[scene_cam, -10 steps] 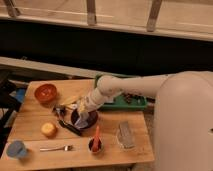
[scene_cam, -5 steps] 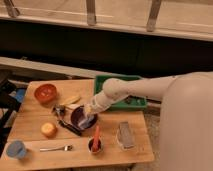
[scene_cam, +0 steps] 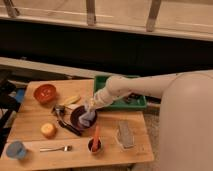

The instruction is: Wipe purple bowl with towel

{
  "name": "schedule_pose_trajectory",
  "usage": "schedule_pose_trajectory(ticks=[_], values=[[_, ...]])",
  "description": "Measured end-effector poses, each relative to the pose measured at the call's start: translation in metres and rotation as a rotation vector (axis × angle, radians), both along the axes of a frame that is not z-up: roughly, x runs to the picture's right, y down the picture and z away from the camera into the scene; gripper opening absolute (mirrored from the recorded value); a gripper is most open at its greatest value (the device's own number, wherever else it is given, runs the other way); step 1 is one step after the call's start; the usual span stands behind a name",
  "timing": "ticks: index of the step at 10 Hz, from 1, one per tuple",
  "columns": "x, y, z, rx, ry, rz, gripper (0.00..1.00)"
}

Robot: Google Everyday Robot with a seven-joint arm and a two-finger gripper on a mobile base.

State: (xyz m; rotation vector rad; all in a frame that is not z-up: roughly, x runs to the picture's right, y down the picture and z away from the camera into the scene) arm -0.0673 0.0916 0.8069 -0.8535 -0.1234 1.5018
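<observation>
The pincer [scene_cam: 90,108] hangs just over the purple bowl [scene_cam: 76,119] and squeezes the towel [scene_cam: 88,118] tight. The towel dips down into the bowl, right under the pincer. Just behind the pincer, a green tray [scene_cam: 131,106] holds something dark. In front, a small cup [scene_cam: 94,146] holds an orange stick. A red bowl [scene_cam: 45,92] sits well off to the left.

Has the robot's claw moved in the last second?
Yes. The gripper, shut on the towel, has shifted across the purple bowl toward the green tray, away from the orange-red bowl.
</observation>
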Motion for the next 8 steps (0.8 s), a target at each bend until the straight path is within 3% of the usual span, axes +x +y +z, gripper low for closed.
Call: schedule_pose_trajectory(ticks=[2,4,6,8], values=[[-0.020,0.004,-0.009,0.008,-0.045,-0.021,0.00],[-0.030,0.030,-0.023,-0.033,-0.083,-0.055,0.00],[-0.021,0.055,-0.030,-0.074,-0.074,-0.072,0.00],[-0.003,0.064,-0.028,-0.099,-0.036,-0.061,0.00]])
